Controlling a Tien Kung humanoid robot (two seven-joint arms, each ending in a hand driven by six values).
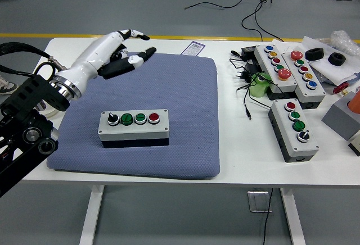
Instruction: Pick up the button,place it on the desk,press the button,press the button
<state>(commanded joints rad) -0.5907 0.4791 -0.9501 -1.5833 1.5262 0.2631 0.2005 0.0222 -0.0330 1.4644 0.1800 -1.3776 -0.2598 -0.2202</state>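
Note:
A grey button box (134, 127) lies flat on the blue mat (180, 93), near the mat's middle. Along its top run a black knob, two green buttons and a red button. My left hand (128, 53) is raised above the mat's far left corner, well clear of the box. Its white fingers are spread and hold nothing. The right arm does not show.
Three more button boxes (293, 128) sit on the right of the table among black cables (244, 79) and a green object (260, 85). A white dish (22, 107) with dark cylinders lies behind my left arm. A grey block (340, 116) stands at the right edge.

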